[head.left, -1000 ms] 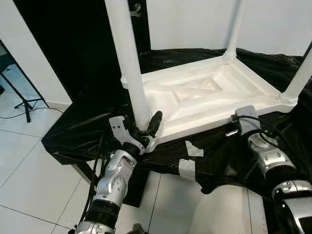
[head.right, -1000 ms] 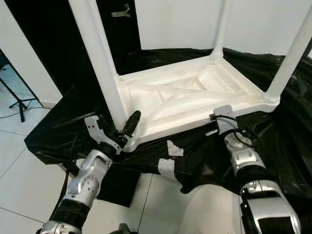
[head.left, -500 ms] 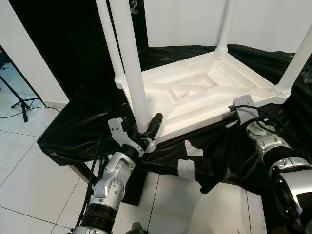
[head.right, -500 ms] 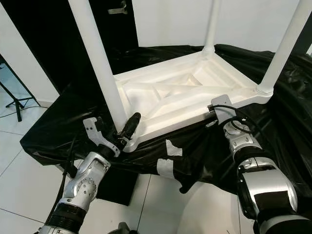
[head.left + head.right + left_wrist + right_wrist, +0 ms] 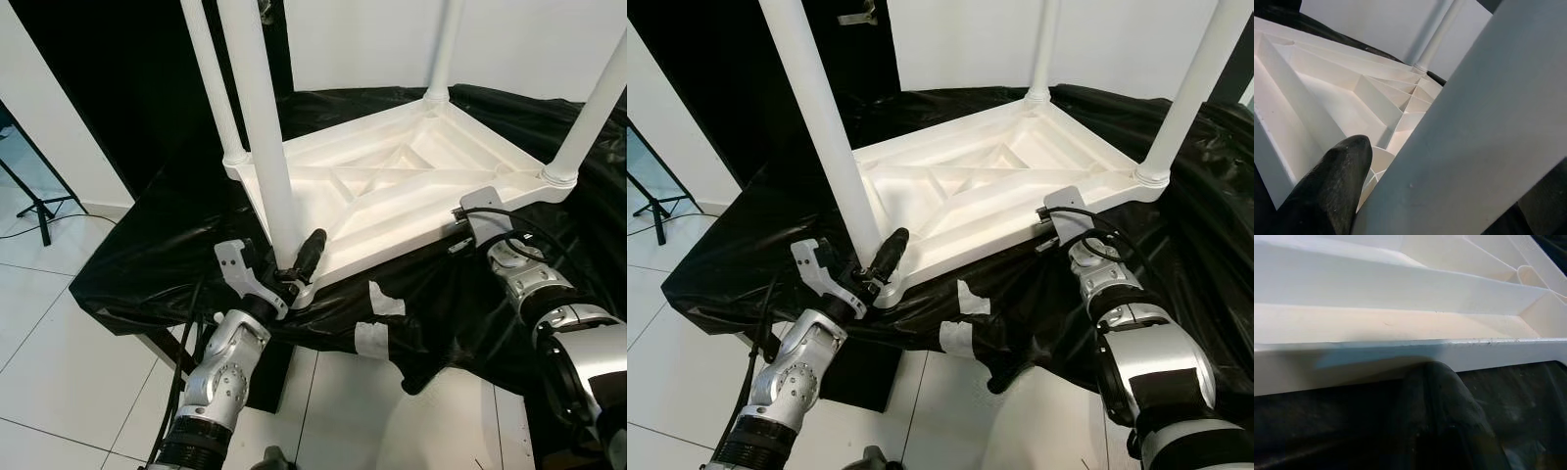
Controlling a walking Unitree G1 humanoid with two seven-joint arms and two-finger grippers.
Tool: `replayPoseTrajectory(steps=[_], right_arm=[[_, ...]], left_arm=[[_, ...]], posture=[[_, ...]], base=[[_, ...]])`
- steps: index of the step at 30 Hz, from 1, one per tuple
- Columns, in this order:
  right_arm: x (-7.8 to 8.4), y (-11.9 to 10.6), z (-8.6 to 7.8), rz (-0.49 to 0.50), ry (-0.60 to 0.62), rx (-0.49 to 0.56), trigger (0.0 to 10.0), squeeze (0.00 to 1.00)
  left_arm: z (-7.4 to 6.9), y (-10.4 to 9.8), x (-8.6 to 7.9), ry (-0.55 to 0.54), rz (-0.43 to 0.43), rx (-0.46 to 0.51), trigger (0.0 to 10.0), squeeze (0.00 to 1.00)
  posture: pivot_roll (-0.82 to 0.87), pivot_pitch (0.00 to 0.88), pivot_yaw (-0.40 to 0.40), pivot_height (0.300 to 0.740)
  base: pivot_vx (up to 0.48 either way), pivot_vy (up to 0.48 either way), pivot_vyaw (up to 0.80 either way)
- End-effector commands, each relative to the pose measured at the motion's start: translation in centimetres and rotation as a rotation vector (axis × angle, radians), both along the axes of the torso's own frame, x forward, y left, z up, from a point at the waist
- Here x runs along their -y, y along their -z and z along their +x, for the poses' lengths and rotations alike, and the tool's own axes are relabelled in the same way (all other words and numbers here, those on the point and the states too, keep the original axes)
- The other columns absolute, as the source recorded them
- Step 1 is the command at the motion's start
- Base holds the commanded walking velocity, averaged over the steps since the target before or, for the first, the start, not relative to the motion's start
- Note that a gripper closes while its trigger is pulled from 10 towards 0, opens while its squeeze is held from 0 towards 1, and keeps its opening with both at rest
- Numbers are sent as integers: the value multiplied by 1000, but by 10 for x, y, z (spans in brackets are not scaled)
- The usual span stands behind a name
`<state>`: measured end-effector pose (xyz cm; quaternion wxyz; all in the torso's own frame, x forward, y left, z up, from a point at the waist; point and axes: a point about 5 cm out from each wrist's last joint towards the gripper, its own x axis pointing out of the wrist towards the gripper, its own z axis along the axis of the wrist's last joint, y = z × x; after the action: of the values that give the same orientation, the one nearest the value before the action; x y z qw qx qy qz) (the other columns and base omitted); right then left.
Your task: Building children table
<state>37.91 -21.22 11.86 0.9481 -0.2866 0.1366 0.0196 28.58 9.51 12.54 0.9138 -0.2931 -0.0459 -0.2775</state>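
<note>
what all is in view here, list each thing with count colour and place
table top: 1, white, upside down on the black sheet, ribbed underside up
table legs: 4, white, upright at the top's corners
black sheet: 1, covers the work surface under the table top
tape patches: 2, pale, on the sheet's front edge
tripod: 1, black, on the tiled floor at far left
left gripper: 1, black fingers, at the base of the near left leg
right gripper: 1, black fingers, at the near edge of the table top
</note>
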Motion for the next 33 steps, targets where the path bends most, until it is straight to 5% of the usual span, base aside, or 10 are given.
replayPoseTrajectory(steps=[1, 12, 21, 33], right_arm=[[-19, -7, 2, 39, -60, 95, 10000, 0], [-7, 17, -23, 98, 14, 85, 10000, 0], [6, 7, -7, 57, 61, 23, 10000, 0], [1, -20, 9, 34, 15, 57, 10000, 0]], left_arm=[[-10, -14, 26, 285, -4, 180, 10000, 0], [-19, -10, 27, 378, 2, 166, 10000, 0], [-15, -15, 36, 390, -10, 182, 10000, 0], [-26, -16, 36, 418, -35, 174, 10000, 0]], posture=[[122, 0, 49, 740], [76, 0, 71, 740], [97, 0, 67, 740], [145, 0, 51, 740]], base=[[0, 0, 0], [0, 0, 0], [0, 0, 0], [0, 0, 0]])
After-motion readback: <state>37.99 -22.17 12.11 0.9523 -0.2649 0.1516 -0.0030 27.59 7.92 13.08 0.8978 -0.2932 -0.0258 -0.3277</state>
